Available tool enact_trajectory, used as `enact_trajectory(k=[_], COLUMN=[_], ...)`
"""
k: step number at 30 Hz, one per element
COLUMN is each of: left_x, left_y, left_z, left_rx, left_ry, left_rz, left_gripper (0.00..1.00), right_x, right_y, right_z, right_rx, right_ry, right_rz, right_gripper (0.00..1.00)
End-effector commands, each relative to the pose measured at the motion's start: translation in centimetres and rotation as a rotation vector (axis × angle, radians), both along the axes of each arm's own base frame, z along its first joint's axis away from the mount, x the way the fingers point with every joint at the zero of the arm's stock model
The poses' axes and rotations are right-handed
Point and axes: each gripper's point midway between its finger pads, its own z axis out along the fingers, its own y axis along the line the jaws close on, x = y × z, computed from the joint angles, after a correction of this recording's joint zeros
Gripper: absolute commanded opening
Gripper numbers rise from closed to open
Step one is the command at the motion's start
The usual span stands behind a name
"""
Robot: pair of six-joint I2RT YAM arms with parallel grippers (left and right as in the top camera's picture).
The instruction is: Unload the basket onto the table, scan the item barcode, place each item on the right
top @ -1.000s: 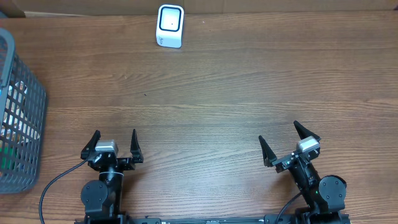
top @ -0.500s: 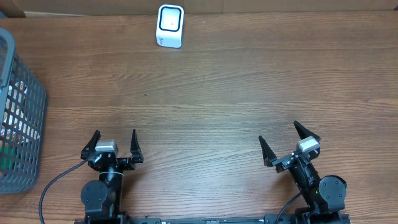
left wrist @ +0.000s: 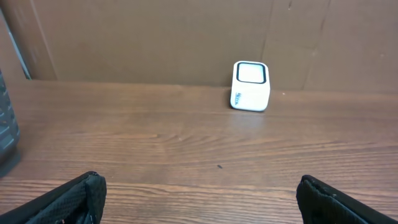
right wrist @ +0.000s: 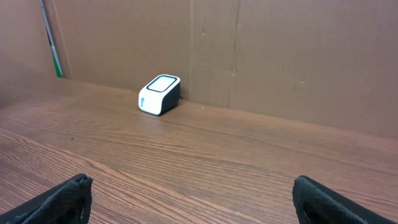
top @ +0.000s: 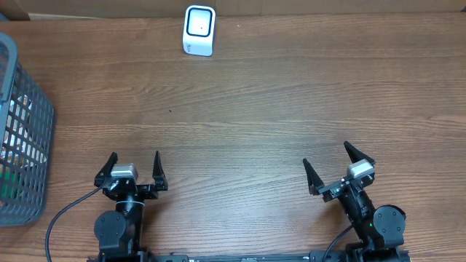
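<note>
Standing near the far edge of the wooden table, the white scanner sits with its dark window facing up and a cardboard wall close behind it. Well to the left of the scanner and nearer the robot, a grey mesh basket stands at the table's left edge, partly cut off by the overhead view. Through its mesh show some goods in white and green; which one carries the barcode I cannot tell.

Both arms are well apart from the scanner, along the near edge of the table. The left gripper is a little to the left of the scanner's line, its two fingers spread wide with only bare wood between them. The right gripper is well to the right of that line, angled slightly toward the left, with its fingers likewise spread wide and holding nothing.

From the left wrist the scanner appears just right of centre, framed by that gripper's dark fingertips. From the right wrist the scanner lies left of centre, above its own gripper's spread tips.
</note>
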Motion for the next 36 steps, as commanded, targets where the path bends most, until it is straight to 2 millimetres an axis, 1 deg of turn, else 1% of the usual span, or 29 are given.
enact_trajectory(k=[1, 4, 5, 6, 12, 18, 22, 25, 28, 30, 32, 33, 36], left_x=[-0.5, -0.9, -1.0, -1.1, -0.3, 1.8, 3.7, 4.9, 5.8, 6.2, 6.3, 6.6, 7.6], left_y=[-0.1, -0.2, -0.2, -0.2, -0.1, -0.3, -0.2, -0.5, -1.3, -2.3, -3.3, -3.4, -3.2], left_z=[3.3, 5.0, 6.2, 6.8, 10.1, 13.7, 16.4, 17.9, 18.9, 19.6, 19.8, 19.6, 18.3], left_rx=[-0.006, -0.004, -0.002, -0.002, -0.006, -0.021, -0.035, -0.052, -0.084, -0.117, -0.154, -0.161, -0.160], left_ry=[-0.069, -0.086, -0.097, -0.100, -0.050, 0.136, 0.312, 0.455, 0.599, 0.675, 0.738, 0.763, 0.824], left_rz=[-0.004, -0.003, -0.003, -0.003, -0.004, -0.019, -0.021, -0.039, -0.086, -0.139, -0.197, -0.202, -0.197], left_gripper=[1.00, 1.00, 1.00, 1.00, 1.00, 1.00, 1.00, 1.00, 1.00, 1.00, 0.99, 1.00, 1.00], right_x=[0.1, 0.1, 0.1, 0.1, 0.1, 0.1, 0.1, 0.1, 0.1, 0.1, 0.1, 0.1, 0.1], right_y=[-0.3, -0.3, -0.3, -0.3, -0.3, -0.3, -0.3, -0.3, -0.3, -0.3, -0.3, -0.3, -0.3], right_z=[-0.2, -0.2, -0.2, -0.2, -0.2, -0.2, -0.2, -0.2, -0.2, -0.2, -0.2, -0.2, -0.2], right_rx=[0.001, 0.001, 0.001, 0.001, 0.002, 0.001, 0.001, 0.001, 0.001, 0.001, 0.001, 0.001, 0.001], right_ry=[-0.005, -0.005, -0.005, -0.005, -0.005, -0.005, -0.005, -0.005, -0.005, -0.005, -0.005, -0.005, -0.005], right_rz=[-0.015, -0.015, -0.015, -0.015, -0.015, -0.015, -0.015, -0.015, -0.015, -0.015, -0.015, -0.015, -0.015], right_gripper=[1.00, 1.00, 1.00, 1.00, 1.00, 1.00, 1.00, 1.00, 1.00, 1.00, 1.00, 1.00, 1.00])
